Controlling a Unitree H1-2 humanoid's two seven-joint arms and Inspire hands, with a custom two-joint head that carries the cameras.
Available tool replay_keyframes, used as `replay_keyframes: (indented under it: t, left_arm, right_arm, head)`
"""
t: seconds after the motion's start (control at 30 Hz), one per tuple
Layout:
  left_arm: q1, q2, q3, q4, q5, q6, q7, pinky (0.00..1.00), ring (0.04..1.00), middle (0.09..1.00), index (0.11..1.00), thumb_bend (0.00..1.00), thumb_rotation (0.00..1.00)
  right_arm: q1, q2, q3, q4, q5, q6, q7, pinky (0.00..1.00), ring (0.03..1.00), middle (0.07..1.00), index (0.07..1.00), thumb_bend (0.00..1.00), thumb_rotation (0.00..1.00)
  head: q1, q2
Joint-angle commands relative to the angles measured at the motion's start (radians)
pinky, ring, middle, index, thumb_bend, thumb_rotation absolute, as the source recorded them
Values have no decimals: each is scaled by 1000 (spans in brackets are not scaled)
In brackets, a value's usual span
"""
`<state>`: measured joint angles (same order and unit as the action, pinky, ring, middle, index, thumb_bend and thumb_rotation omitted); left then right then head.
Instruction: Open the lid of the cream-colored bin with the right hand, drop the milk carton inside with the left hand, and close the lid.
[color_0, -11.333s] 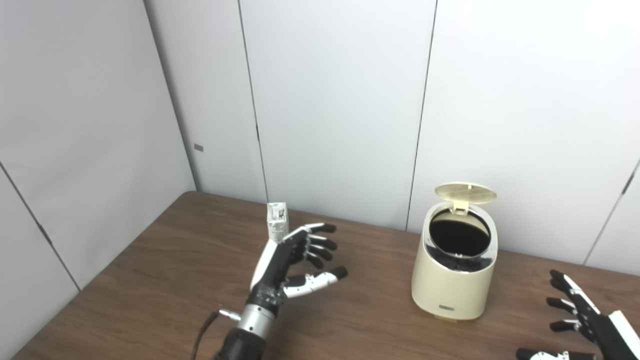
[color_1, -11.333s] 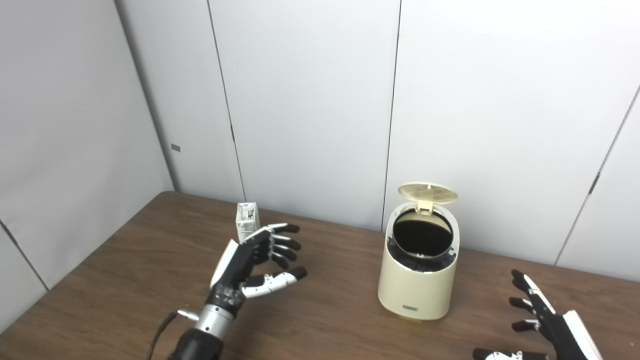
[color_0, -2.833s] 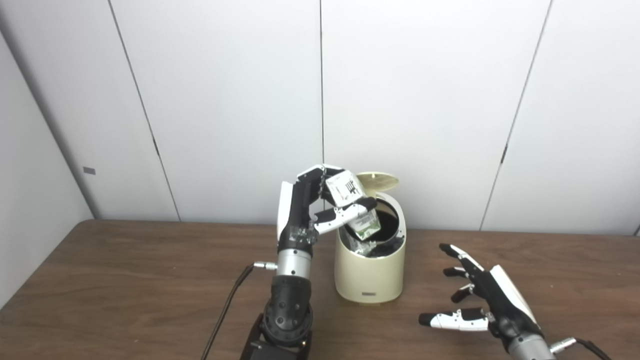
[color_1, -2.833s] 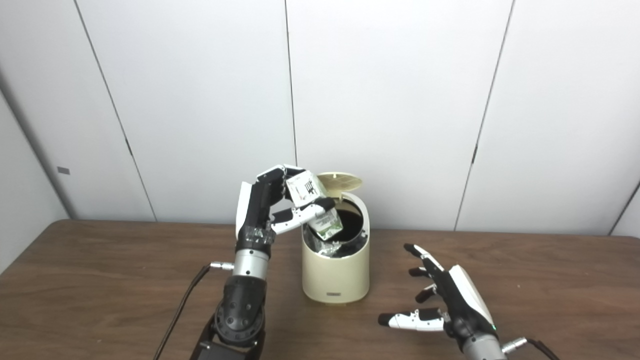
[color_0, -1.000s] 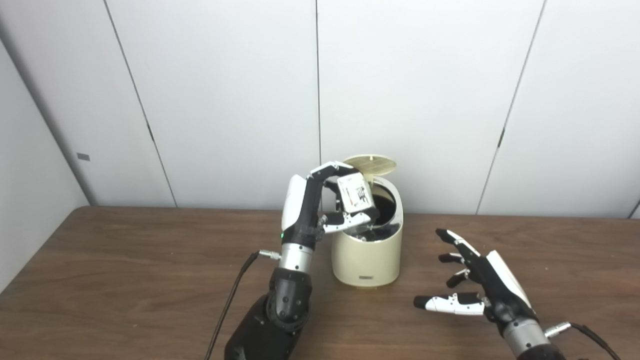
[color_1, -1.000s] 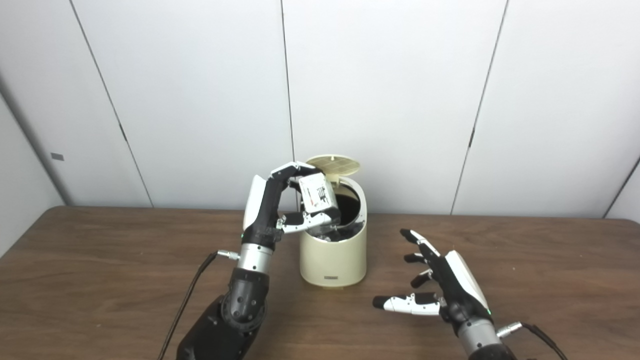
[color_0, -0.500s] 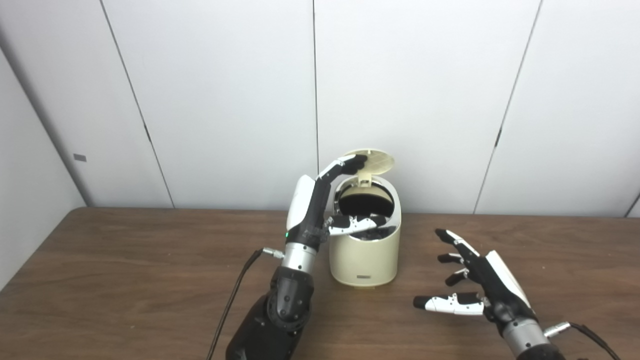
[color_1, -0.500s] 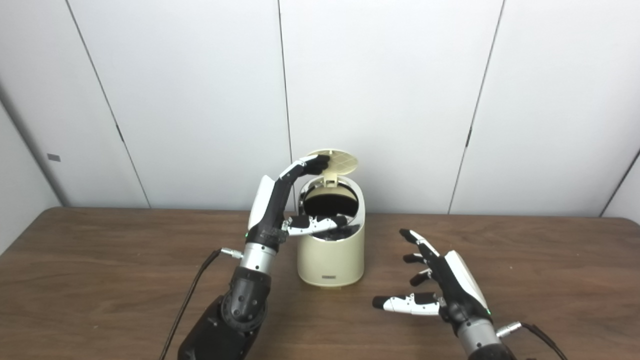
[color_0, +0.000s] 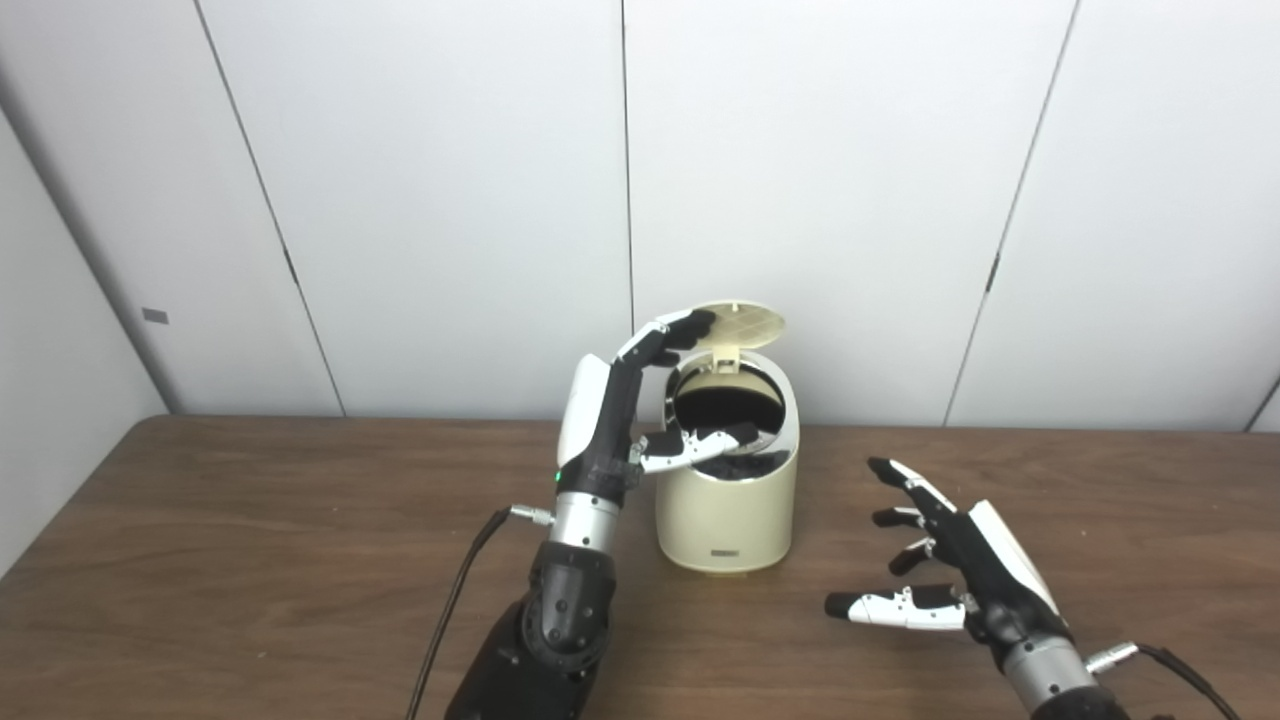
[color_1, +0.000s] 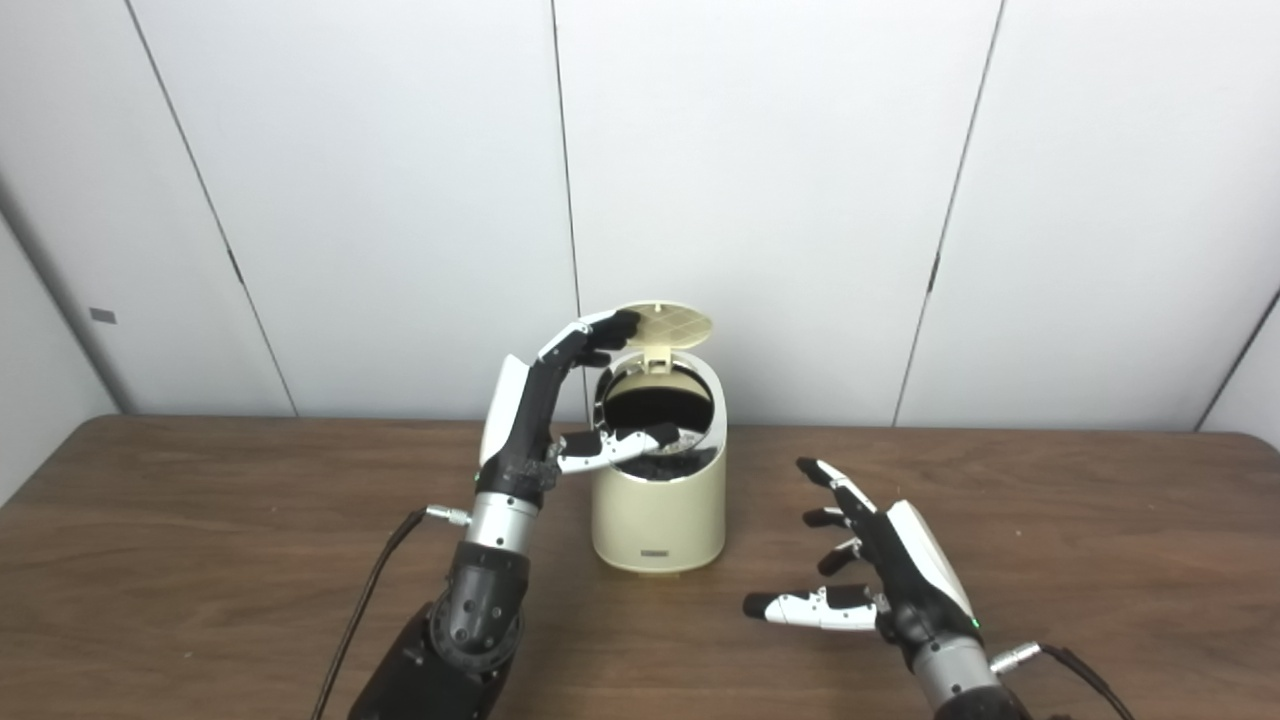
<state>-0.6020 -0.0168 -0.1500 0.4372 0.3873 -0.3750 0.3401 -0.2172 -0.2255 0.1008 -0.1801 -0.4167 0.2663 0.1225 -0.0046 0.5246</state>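
Observation:
The cream-colored bin (color_0: 727, 510) stands on the brown table with its round lid (color_0: 738, 322) tipped up at the back. Its dark mouth (color_0: 727, 408) shows part of the milk carton behind the left thumb's tip. My left hand (color_0: 640, 400) is open at the bin's left rim, fingers spread, the upper fingertips near the lid's left edge and the thumb lying across the front of the mouth. My right hand (color_1: 880, 575) is open, hovering low over the table to the right of the bin, holding nothing.
A black cable (color_0: 455, 600) trails from the left wrist down to the table's near edge. White wall panels (color_0: 800, 200) stand close behind the bin. Brown tabletop (color_0: 250, 560) stretches to the left and right of the bin.
Earlier my left hand held the milk carton over the bin's mouth; the hand has since spread open and the carton is partly in view in the bin. The left hand has drawn slightly leftward. The right hand stays put.

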Motion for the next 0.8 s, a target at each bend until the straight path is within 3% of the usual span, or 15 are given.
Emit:
replay_keyframes:
  t: [0.0,0.23,0.47,0.53,0.63,0.7,0.77]
  left_arm:
    - [-33,0,22,-61,-22,-51,12,594,700,748,747,778,67]
    - [-16,18,62,-132,-131,-71,-72,578,656,718,724,719,38]
    - [10,118,113,-261,-293,-54,-226,561,659,732,749,691,44]
    - [30,133,123,-298,-299,4,-247,573,668,737,756,694,76]
    - [68,150,130,-384,-303,169,-287,605,698,756,780,697,161]
    - [91,159,135,-436,-323,272,-318,636,738,780,812,693,106]
    - [115,163,139,-465,-324,326,-330,638,751,791,822,693,92]
  right_arm:
    - [-34,-11,-4,-20,-2,-24,-11,525,778,916,908,798,252]
    - [-35,-11,-3,-22,-7,-19,-11,523,775,915,907,801,262]
    - [-35,-12,-14,-15,11,-39,-19,548,777,916,905,797,258]
    - [-38,-9,-18,-13,14,-41,-22,568,785,915,904,797,258]
    - [-41,-9,-22,-7,22,-48,-24,599,797,917,905,795,264]
    - [-44,-10,-23,-2,28,-58,-26,622,797,914,902,798,285]
    - [-47,-11,-24,3,31,-73,-31,630,795,911,899,799,300]
  head:
    - [0,1]
    - [0,1]
    - [11,1]
    - [14,3]
    - [17,1]
    - [18,1]
    - [19,1]
